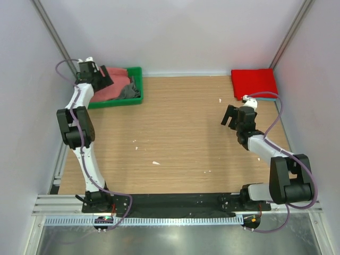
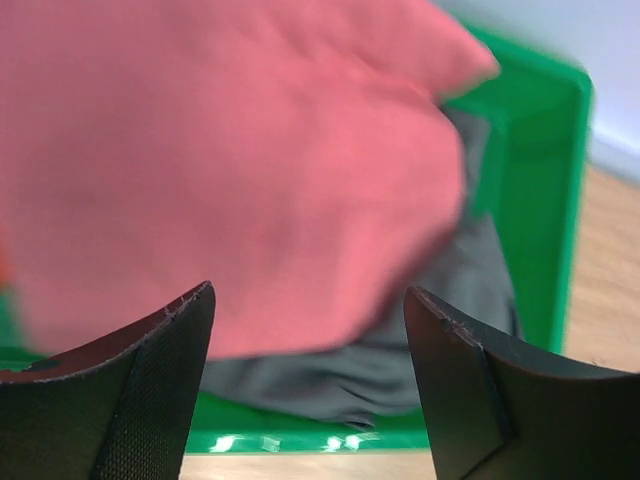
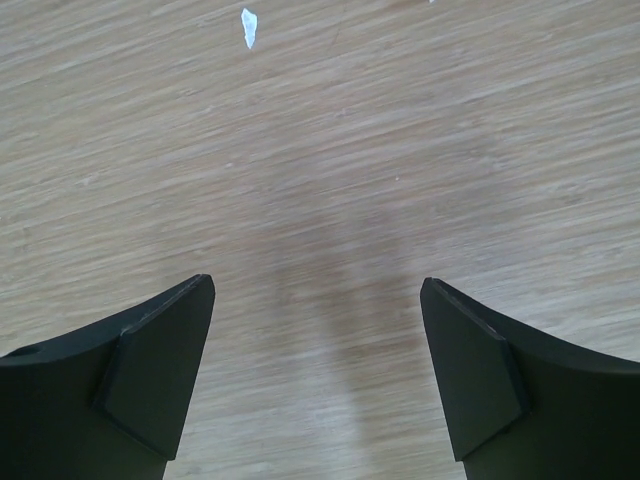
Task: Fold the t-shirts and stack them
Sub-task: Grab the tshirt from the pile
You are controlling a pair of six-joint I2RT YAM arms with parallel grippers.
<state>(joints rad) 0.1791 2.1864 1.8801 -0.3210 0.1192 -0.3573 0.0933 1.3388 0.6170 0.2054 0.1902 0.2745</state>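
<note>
Shirts at both far corners; we note a red t-shirt (image 1: 254,83) folded square, far-right on the table (image 1: 180,133); a crumpled salmon-pink t-shirt (image 2: 250,170) overlies a dark grey t-shirt (image 2: 440,300) in the green bin (image 1: 139,85), far-left; left gripper (image 2: 310,300) above them, fingers spread, empty; right gripper (image 3: 318,290) likewise released over bare wood.

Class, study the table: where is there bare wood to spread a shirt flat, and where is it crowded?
Widest: the table's middle, between the green bin and the right pincer (only tiny white scraps). Also the far strip between bin and red t-shirt. Crowded: the far-left corner, left pincer over the bin.
</note>
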